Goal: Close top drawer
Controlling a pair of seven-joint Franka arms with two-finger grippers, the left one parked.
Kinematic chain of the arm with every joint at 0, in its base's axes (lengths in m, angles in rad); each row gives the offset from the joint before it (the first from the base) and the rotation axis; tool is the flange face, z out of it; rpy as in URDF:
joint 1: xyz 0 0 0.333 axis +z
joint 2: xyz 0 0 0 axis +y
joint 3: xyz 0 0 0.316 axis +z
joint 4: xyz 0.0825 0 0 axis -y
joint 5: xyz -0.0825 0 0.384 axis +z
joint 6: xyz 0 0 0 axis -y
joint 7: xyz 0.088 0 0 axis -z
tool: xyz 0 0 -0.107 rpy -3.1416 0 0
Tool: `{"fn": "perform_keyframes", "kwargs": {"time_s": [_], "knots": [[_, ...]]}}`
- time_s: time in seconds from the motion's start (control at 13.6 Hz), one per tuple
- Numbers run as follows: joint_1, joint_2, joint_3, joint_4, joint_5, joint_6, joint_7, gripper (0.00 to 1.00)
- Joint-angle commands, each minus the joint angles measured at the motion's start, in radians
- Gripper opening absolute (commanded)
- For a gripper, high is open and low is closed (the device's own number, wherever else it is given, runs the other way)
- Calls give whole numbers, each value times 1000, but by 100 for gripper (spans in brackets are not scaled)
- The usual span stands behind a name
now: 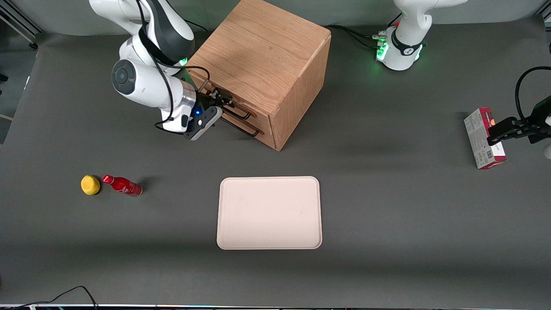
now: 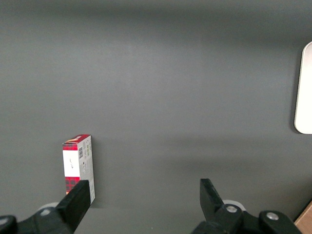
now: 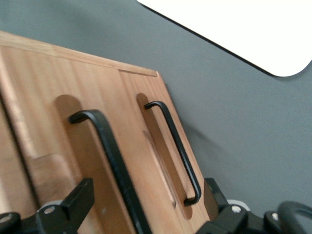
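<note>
The wooden cabinet (image 1: pixel 262 64) stands toward the working arm's end of the table, with two light-oak drawer fronts. The top drawer (image 1: pixel 228 103) shows only its front, with none of its inside in sight. Its black bar handle (image 3: pixel 109 161) runs between my gripper's two fingers. The lower drawer's like handle (image 3: pixel 178 151) lies beside it, closer to the table top. My gripper (image 1: pixel 220 101) is right in front of the top drawer, open, its fingers (image 3: pixel 78 200) on either side of the bar. I cannot tell whether they touch the bar or the wood.
A pale tray (image 1: pixel 269 212) lies nearer the front camera than the cabinet. A yellow round thing (image 1: pixel 90 185) and a red bottle (image 1: pixel 122 185) lie toward the working arm's end. A red-and-white box (image 1: pixel 484 137) lies toward the parked arm's end.
</note>
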Motion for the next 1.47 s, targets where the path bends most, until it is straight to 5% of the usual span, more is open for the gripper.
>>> {"fn": "perform_keyframes", "kwargs": {"time_s": [0.0,0.22,0.66,0.96,1.4], "knots": [[-7,-12,-33,103,-34,-124,-5,100],[-11,-74,-69,192,-68,-210,50,100],[-10,-157,-217,507,-308,-520,273,100],[-11,-280,-330,449,-435,-586,314,100],[-14,-354,-414,305,-508,-545,354,100]]}}
